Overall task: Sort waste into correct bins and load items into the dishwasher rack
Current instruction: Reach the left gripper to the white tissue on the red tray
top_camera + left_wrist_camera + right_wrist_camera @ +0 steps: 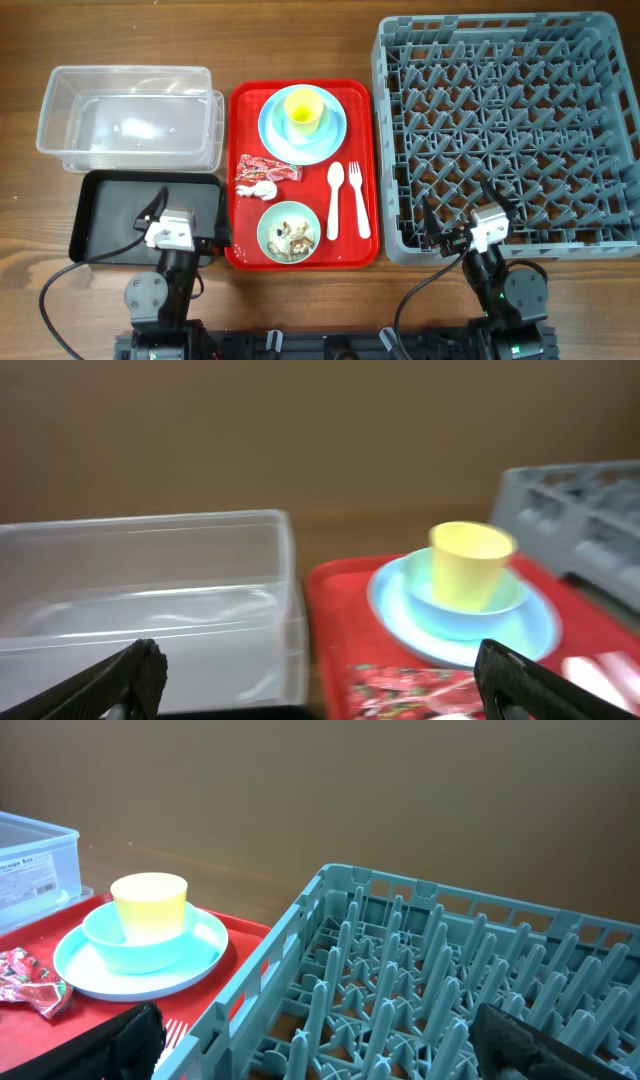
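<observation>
Ok: left gripper [318, 660] and right gripper [320, 1030] both wide, empty. Wrapper [265, 171] at left's 2 o'clock; I'd pinch a raised crinkle, clear tray [234, 180] lip.

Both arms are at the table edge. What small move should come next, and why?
Probably the left gripper, open and empty, should reach toward the red-and-white wrapper: it lies on the red tray nearest that arm, and the clear tub and black tray look empty.
</observation>
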Controlling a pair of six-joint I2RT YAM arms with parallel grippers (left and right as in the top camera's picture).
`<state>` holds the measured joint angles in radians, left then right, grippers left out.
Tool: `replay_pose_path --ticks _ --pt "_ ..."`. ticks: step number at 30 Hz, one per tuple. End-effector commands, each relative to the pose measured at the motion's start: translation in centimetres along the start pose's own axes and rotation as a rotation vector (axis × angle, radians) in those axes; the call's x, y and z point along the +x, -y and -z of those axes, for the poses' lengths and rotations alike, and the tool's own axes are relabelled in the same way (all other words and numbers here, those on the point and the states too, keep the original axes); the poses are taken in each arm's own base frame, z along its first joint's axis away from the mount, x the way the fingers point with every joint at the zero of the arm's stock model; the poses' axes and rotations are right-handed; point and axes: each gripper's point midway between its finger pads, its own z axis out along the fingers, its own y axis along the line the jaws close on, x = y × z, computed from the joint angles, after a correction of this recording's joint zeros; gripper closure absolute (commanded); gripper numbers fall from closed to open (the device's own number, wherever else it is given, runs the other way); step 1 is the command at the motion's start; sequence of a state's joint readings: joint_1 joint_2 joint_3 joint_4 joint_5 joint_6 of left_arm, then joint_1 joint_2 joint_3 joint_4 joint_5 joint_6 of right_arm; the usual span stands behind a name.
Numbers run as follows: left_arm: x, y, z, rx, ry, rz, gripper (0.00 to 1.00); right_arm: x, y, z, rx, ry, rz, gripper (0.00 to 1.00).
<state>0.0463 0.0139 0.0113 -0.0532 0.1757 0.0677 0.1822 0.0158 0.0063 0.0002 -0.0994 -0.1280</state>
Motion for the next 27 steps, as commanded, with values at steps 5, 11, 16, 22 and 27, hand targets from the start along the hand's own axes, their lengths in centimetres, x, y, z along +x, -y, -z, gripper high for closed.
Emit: replay_pose_path --ticks 5,11,16,22,27 --pt "-5.6 2.5 0.4 0.152 0.015 0.181 0.0 -0.1 0.1 0.0 0.008 0.005 0.004 0.0" --pt "-9.9 4.4 -1.6 0.269 -0.171 0.235 0.0 -0.1 0.1 0.0 0.008 0.005 0.004 0.0" --pt "-12.2 6.3 -4.3 0.405 -0.428 0.349 0.0 -0.1 0.1 0.0 0.008 0.005 0.004 0.0" --pt "-12.3 8.3 -7.0 0.574 -0.556 0.451 0.0 -0.1 0.1 0.0 0.008 0.005 0.004 0.0" --pt "-9.0 8.4 -7.6 0.57 -0.694 0.531 0.0 -0.1 0.1 0.0 0.008 0.005 0.004 0.0"
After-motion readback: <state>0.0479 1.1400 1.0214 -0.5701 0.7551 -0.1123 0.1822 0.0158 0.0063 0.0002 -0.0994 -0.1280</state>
